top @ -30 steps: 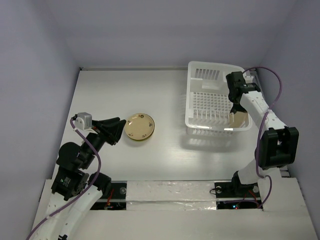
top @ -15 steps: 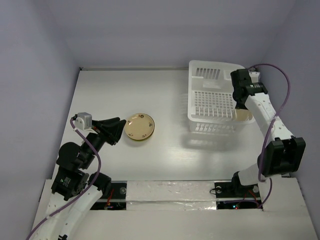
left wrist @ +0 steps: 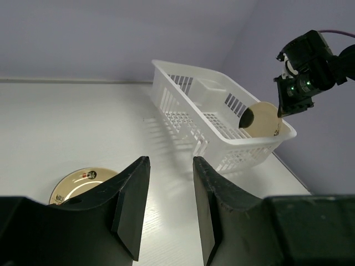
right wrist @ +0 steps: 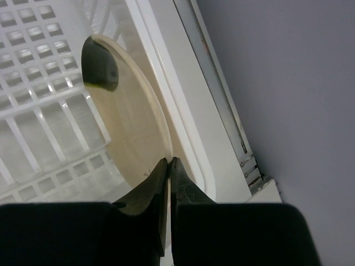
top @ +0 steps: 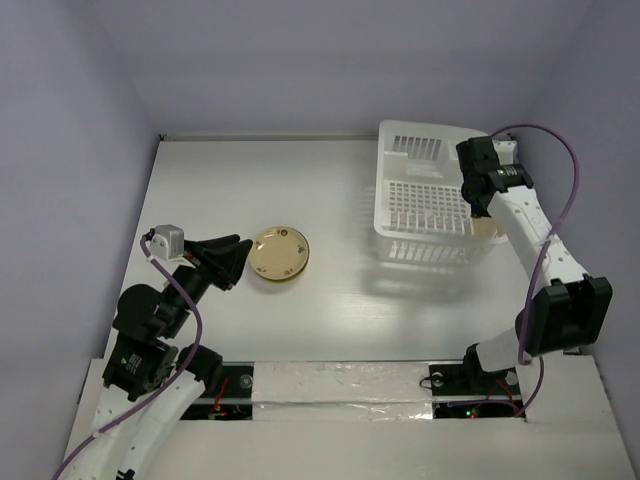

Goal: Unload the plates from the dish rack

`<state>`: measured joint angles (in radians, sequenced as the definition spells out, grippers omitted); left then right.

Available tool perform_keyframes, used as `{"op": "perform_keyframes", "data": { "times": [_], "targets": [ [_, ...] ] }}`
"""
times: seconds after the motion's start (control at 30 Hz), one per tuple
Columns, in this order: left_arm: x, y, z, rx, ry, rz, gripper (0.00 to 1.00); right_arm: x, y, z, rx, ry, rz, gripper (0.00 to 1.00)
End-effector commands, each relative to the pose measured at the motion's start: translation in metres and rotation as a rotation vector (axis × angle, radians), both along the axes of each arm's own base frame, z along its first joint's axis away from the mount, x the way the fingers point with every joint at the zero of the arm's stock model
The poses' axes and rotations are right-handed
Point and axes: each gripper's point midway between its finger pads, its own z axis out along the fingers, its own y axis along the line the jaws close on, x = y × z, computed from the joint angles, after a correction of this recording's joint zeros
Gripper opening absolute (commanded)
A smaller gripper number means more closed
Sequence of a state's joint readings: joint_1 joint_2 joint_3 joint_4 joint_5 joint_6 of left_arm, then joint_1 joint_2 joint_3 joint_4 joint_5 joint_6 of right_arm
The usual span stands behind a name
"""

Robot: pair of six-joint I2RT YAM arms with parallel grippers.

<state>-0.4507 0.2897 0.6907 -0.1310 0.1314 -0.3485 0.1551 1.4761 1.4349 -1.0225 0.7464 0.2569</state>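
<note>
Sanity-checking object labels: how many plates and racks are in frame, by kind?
Plates: 2. A tan plate lies flat on the table; a cream plate stands on edge at the dish rack corner, pinched by the right fingers.
Dish racks: 1
Total: 3

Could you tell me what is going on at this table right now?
The robot is unloading a white dish rack. The right gripper is shut on the rim of the upright plate, a cream one standing on edge at the rack's right side and not yet out of it. The flat plate, a tan one, lies on the table left of the rack. The left gripper is open and empty, close beside it.
</note>
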Motion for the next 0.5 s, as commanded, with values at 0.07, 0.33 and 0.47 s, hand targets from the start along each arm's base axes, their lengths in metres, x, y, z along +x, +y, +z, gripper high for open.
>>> {"op": "perform_keyframes", "data": {
  "times": [0.07, 0.33, 0.47],
  "targets": [
    [-0.006, -0.002, 0.026, -0.024, -0.075, -0.025, 0.34, 0.013, 0.001, 0.000, -0.121, 0.018, -0.009, 0.00],
    [-0.005, -0.004, 0.025, -0.021, -0.072, -0.030, 0.35, 0.033, 0.009, -0.010, -0.371, 0.087, -0.047, 0.00],
    [-0.005, -0.004, 0.025, -0.021, -0.071, -0.031, 0.35, 0.039, 0.016, -0.008, -0.409, 0.072, -0.061, 0.00]
  ]
}}
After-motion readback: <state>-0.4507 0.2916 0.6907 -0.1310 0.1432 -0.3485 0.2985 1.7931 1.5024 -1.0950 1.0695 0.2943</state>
